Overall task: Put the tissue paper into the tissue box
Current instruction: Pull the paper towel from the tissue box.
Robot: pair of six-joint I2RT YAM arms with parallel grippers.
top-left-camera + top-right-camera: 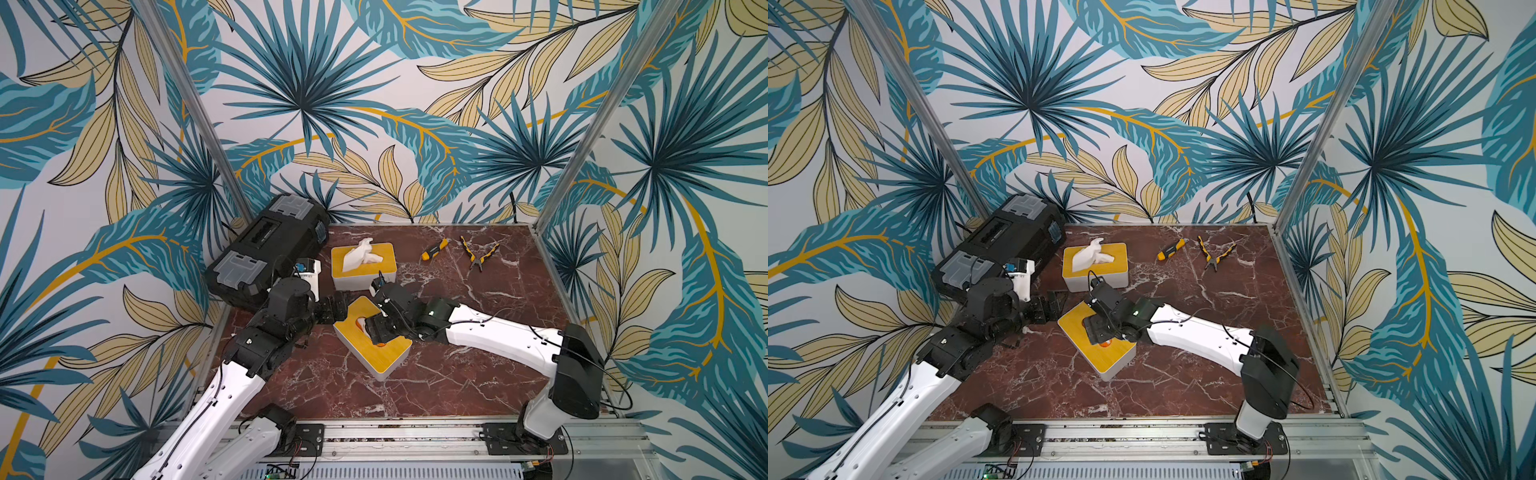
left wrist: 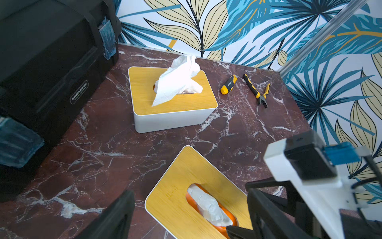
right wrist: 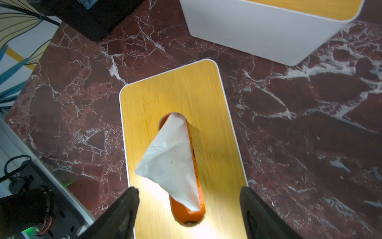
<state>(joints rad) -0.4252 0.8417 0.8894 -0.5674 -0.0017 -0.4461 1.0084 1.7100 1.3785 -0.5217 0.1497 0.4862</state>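
1. Worked on a dark red marble table (image 1: 478, 332) walled in tropical-leaf print; noted a black toolbox (image 1: 266, 249), a screwdriver (image 1: 434, 249) and pliers (image 1: 478, 253) toward the back.
2. Found the tissue paper (image 3: 173, 161) lodged in the slot of the near tissue box (image 1: 388, 357), one triangular corner lying out over the bamboo lid.
3. Saw the right gripper (image 3: 189, 191) hovering over that slot, jaws apart, clamping nothing; saw the left gripper (image 1: 338, 305) close by a corner of the box, jaws likewise apart and empty.
4. Judged the loose corner the main risk: could spring back up, or drag out on a finger, if pressed off-centre.
5. Judged a second risk: with nothing holding the box, could skid or twist under a slanted push.
6. Could not gauge the amount of tissue below the lid, nor identify the orange lining (image 3: 186, 215); mostly lost the slot behind the right gripper in both top views.
7. Noted a far tissue box (image 2: 171, 115) with its own sheet (image 2: 177, 80) standing up, apart from the work.
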